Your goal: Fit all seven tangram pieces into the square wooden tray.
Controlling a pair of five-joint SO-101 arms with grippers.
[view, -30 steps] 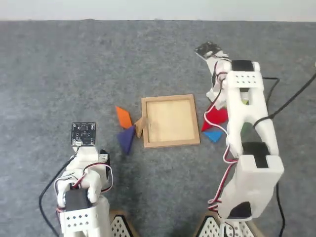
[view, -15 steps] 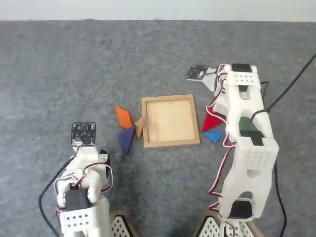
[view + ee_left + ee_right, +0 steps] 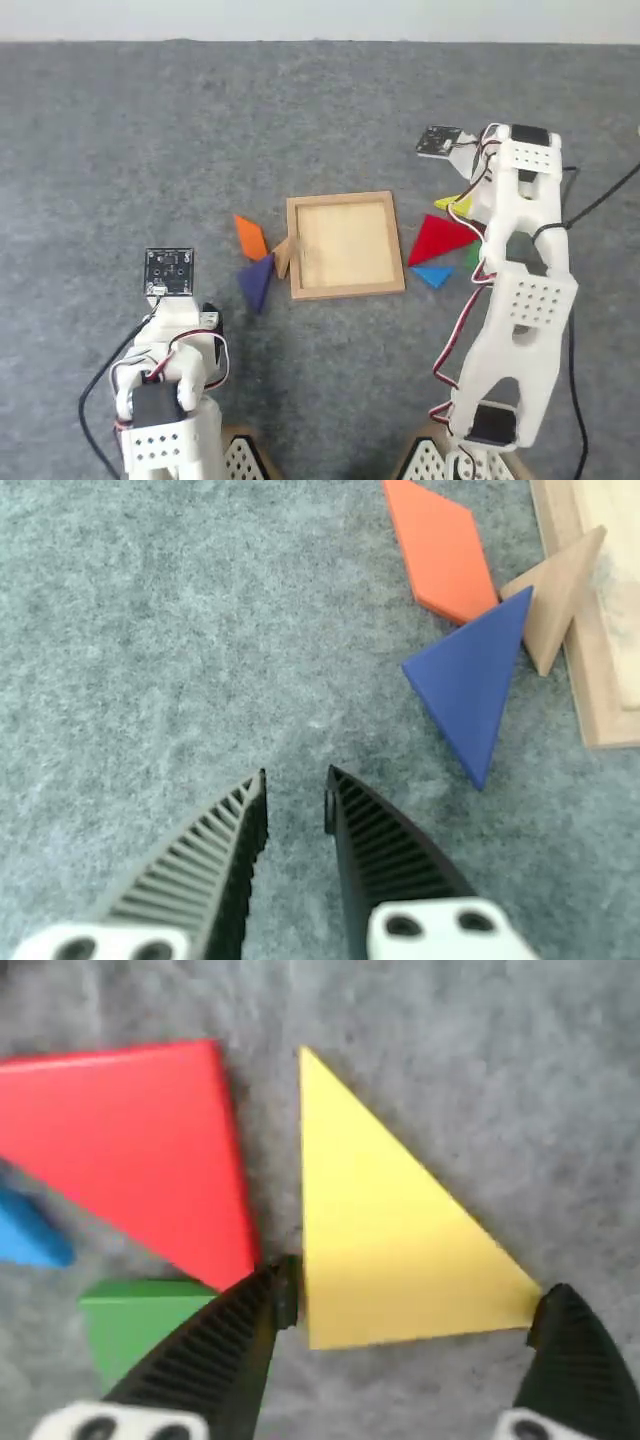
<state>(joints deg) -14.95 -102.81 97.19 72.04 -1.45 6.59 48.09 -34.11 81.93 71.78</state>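
- We are seeing the right jaws spread wide and grasping nothing, one tip on each side of the yellow triangle (image 3: pixel 390 1230), which is lying flat on the tabletop (image 3: pixel 150 130).
- Just beside it are lying the red triangle (image 3: pixel 140 1130), a green piece (image 3: pixel 135 1320) and a light blue piece (image 3: pixel 30 1235), all on the right of the wooden tray (image 3: pixel 346 289).
- The left jaws are hanging slightly parted and holding nothing, near the dark blue triangle (image 3: pixel 475 680), the orange parallelogram (image 3: pixel 440 550) and a plain wood triangle (image 3: pixel 555 590) that is leaning on the tray's rim.
- We are judging this as the first pick, with no piece sitting flat inside the tray yet.
- The next move is calling for a square pinch on the yellow triangle, then a lift and a carry to the tray.
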